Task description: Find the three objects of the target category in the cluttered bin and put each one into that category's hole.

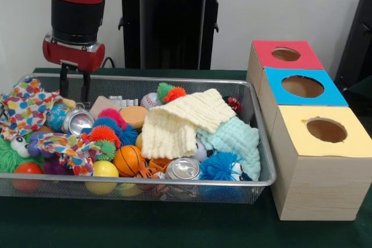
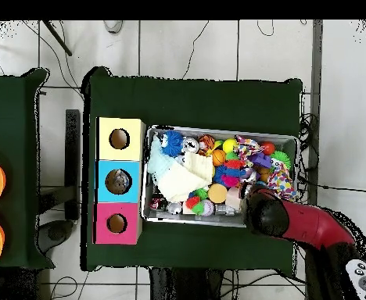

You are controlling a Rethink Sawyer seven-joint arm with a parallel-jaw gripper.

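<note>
The bin [image 1: 264,181] is seen on the green desk [image 1: 145,225], packed with clutter, its nearer rim well in front of the gripper [image 1: 74,88].

Nearest row, far forward of the gripper: a yellow ball [image 1: 104,170], an orange basketball-style ball [image 1: 128,160], a red ball [image 1: 27,171] at the corner, one silver can [image 1: 183,168] lying end-on, and a blue spiky ball [image 1: 220,166] with eyes.

Middle row, just forward of the gripper: a second silver can [image 1: 77,122], spiky balls in pink [image 1: 110,115], blue [image 1: 125,133], orange [image 1: 104,134] and green [image 1: 106,149], and two patterned cloths [image 1: 26,105]. Two plain cloths are seen off toward the boxes: one cream cloth [image 1: 183,121] folded over the pile and one mint cloth [image 1: 235,140] under it, both covering whatever lies below.

Level with the gripper along the far rim: an orange sponge disc [image 1: 134,115], a baseball [image 1: 150,100] and a green-orange spiky ball [image 1: 169,92].

The gripper is seen dipped into the bin's far corner, at the end away from the boxes, its two dark fingers [image 1: 86,88] parted with nothing between them. In the overhead view the arm [image 2: 296,223] hides that corner.

Three wooden boxes are lined beside the bin's other end, well apart from the gripper: yellow top [image 1: 325,132] nearest, blue top [image 1: 302,87] next, red top [image 1: 286,55] farthest, one round hole in each.
</note>
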